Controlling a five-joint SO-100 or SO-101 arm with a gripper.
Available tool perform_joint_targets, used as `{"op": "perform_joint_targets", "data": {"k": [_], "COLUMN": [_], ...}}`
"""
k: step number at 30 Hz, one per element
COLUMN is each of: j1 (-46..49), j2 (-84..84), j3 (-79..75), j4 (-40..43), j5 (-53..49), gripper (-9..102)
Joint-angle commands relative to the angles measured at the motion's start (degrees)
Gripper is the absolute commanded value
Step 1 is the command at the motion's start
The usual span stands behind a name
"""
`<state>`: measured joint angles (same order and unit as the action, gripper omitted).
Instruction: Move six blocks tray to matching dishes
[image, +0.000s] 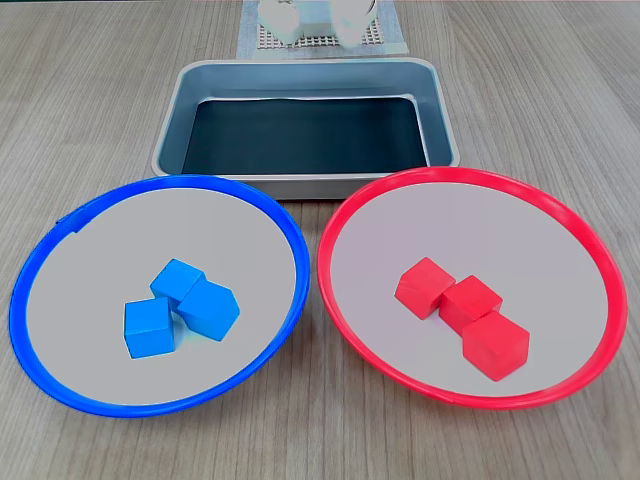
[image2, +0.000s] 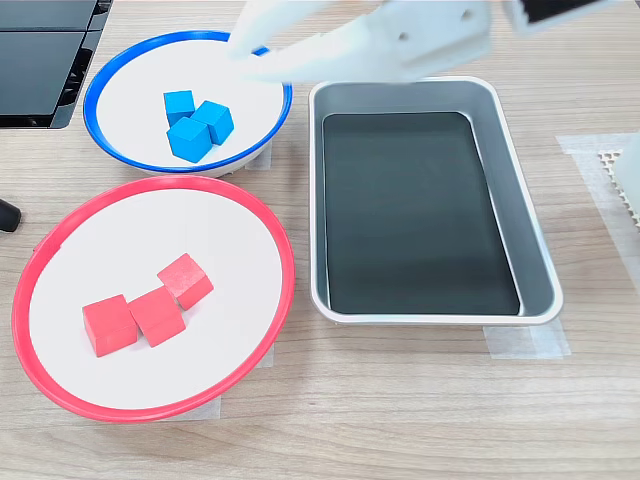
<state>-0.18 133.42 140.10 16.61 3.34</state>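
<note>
wooden table (image: 90, 90): tray (image: 190, 100) empty, three blue blocks (image: 180, 308) and three red blocks (image: 462, 315) sorted into matching dishes (image: 300, 262), white gripper (image2: 245, 60) open, holding nothing.

Three bright blue matte cubes (image: 180, 307) lie in the blue-rimmed round plate (image: 50, 250) with its pale grey-white centre; three bright red matte cubes (image: 462, 315) in the red-rimmed plate (image: 600, 250) — at twelve o'clock, the silver metal pan (image: 185, 100), floor black. The gripper (image2: 245, 60) is white; the table (image: 80, 80) — pale wood grain.
</note>
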Motion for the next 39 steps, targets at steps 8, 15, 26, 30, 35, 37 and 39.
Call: {"op": "perform_joint_targets", "data": {"k": [8, 15, 26, 30, 35, 37, 39], "j1": [1.7, 4.0, 4.4, 4.4, 4.4, 4.4, 4.4], "j2": [46.8, 57.2, 57.2, 57.2, 57.2, 57.2, 57.2], "j3": [24.8, 31.4, 31.6, 31.6, 31.6, 31.6, 31.6], "j4": [38.1, 45.5, 44.8, 44.8, 44.8, 44.8, 44.8], "j5": [-0.6, -1.8, -1.8, -1.8, -1.8, -1.8, -1.8], "gripper": [0, 0, 0, 0, 0, 0, 0]}}
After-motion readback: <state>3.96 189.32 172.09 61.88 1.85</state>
